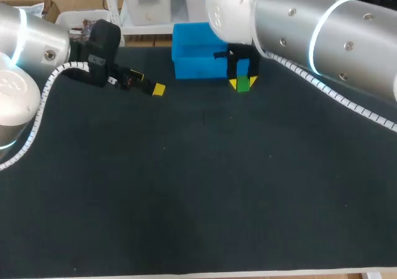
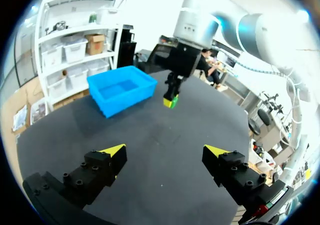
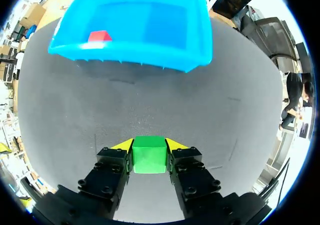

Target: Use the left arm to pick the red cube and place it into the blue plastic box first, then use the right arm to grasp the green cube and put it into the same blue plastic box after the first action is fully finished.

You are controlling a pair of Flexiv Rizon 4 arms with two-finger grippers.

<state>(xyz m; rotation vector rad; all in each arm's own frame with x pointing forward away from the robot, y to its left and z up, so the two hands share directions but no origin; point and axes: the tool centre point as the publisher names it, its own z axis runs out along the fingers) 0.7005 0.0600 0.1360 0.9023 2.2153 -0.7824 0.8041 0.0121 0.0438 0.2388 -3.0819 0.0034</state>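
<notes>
My right gripper (image 3: 149, 146) clamps the green cube (image 3: 149, 157) near the blue plastic box (image 3: 131, 54). Red cube (image 3: 99, 36) lies inside it. Left gripper (image 2: 165, 152) jaws open.

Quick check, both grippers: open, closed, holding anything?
Left gripper: open, holding nothing.
Right gripper: closed on the green cube.

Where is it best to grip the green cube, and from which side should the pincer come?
Grip the green cube by two opposite flat side faces, coming down from above. Those sides are parallel and unobstructed, and the right pincer clamps exactly these faces now.
</notes>
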